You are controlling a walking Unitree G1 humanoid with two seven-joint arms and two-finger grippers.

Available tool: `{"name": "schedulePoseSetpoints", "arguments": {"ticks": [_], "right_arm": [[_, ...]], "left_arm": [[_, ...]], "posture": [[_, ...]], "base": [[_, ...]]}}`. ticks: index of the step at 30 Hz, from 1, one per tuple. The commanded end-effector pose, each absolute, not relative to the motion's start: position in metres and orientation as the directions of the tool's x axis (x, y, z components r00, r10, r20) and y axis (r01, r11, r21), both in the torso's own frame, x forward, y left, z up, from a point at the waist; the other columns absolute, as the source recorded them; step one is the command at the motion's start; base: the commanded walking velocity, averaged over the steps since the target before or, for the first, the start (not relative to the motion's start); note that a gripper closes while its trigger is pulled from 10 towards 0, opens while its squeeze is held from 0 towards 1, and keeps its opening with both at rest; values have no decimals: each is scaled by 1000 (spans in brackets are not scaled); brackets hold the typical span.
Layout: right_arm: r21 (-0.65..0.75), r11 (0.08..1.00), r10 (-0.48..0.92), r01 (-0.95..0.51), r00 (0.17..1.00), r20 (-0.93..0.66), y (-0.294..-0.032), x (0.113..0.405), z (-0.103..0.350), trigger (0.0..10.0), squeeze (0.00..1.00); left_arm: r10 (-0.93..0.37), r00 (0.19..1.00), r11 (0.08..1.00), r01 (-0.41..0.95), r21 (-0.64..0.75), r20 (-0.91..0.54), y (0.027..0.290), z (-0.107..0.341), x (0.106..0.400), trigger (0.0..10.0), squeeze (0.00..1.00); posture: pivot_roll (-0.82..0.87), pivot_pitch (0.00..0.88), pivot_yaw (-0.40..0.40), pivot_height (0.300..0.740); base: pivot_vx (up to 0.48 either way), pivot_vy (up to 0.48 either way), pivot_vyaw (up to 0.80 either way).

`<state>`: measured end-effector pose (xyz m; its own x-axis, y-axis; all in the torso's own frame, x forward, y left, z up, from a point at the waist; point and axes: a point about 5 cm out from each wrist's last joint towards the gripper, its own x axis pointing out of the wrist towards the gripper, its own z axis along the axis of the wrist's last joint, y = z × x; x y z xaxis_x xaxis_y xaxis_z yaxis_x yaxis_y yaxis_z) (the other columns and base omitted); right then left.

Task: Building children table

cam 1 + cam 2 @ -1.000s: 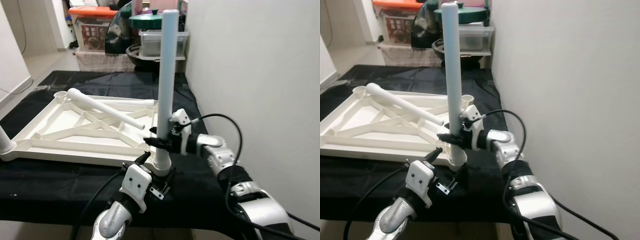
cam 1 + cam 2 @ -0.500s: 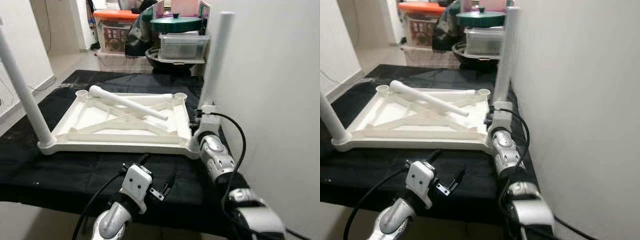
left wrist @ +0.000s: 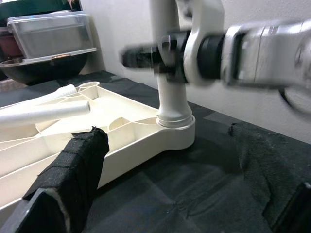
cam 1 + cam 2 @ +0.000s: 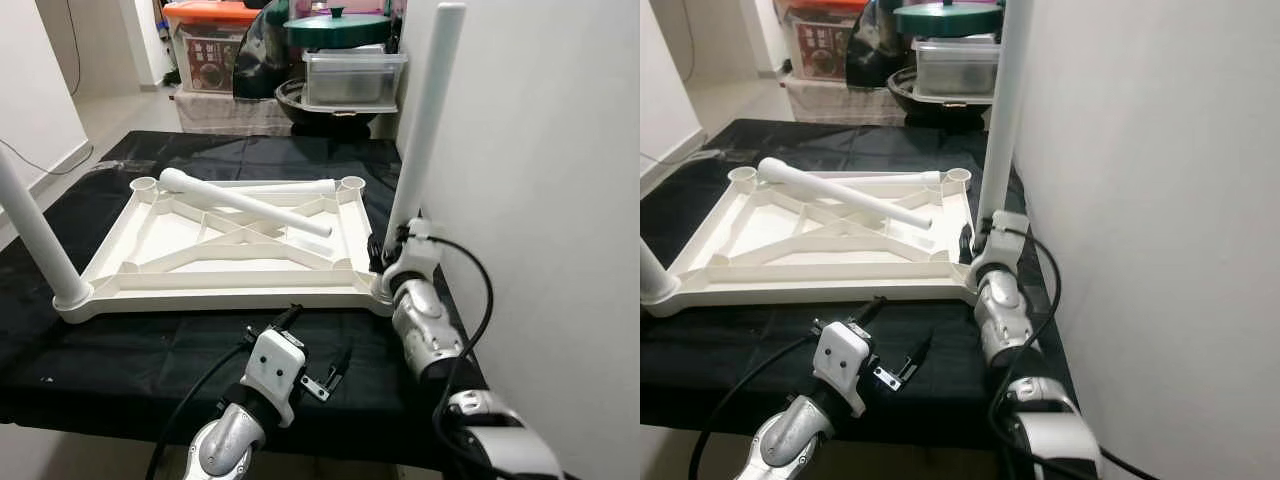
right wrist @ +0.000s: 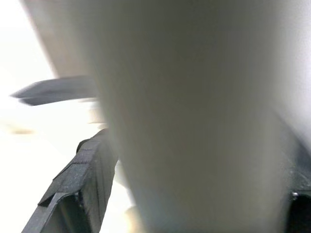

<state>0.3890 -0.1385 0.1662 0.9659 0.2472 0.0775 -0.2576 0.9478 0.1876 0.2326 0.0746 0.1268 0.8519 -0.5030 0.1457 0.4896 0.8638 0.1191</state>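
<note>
A white tabletop frame (image 4: pixel 215 285) lies upside down on a black-covered table (image 4: pixel 150 350). One white leg (image 4: pixel 420 130) stands upright in the frame's near right corner socket (image 3: pixel 172 124). My right gripper (image 4: pixel 384 250) is shut on that leg just above the socket, and its black fingers (image 3: pixel 146 54) clasp the leg. Another leg (image 4: pixel 30 230) stands in the near left corner. A loose leg (image 4: pixel 240 200) lies slantwise across the frame. My left gripper (image 4: pixel 312 345) hovers open over the cloth in front of the frame, a little short of the right corner, with nothing between its fingers (image 3: pixel 77 170).
A white wall (image 4: pixel 540 200) runs close along the table's right side, right behind the upright leg. Storage boxes (image 4: pixel 205 45), a clear tub (image 4: pixel 350 80) and a green lid (image 4: pixel 335 25) are stacked beyond the far end. Open floor (image 4: pixel 110 115) lies to the far left.
The camera has swung and pulled back, so the whole frame and the near left leg now show. My right gripper stays on the upright leg; the left gripper stays open in front.
</note>
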Motion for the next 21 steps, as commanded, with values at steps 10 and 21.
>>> {"name": "schedulePoseSetpoints", "arguments": {"ticks": [10, 21], "right_arm": [[48, 376, 921, -925, 367, -131, -118, 360, 160, 10000, 0], [2, 368, 921, -930, 365, -136, -99, 367, 165, 0, 0]], "left_arm": [[-512, 849, 858, 499, 121, 129, 74, 122, 232, 10000, 0], [-514, 847, 857, 501, 125, 131, 74, 123, 233, 10000, 0]], "posture": [[97, 0, -49, 740], [106, 0, -53, 740]], "base": [[0, 0, 0], [0, 0, 0]]}}
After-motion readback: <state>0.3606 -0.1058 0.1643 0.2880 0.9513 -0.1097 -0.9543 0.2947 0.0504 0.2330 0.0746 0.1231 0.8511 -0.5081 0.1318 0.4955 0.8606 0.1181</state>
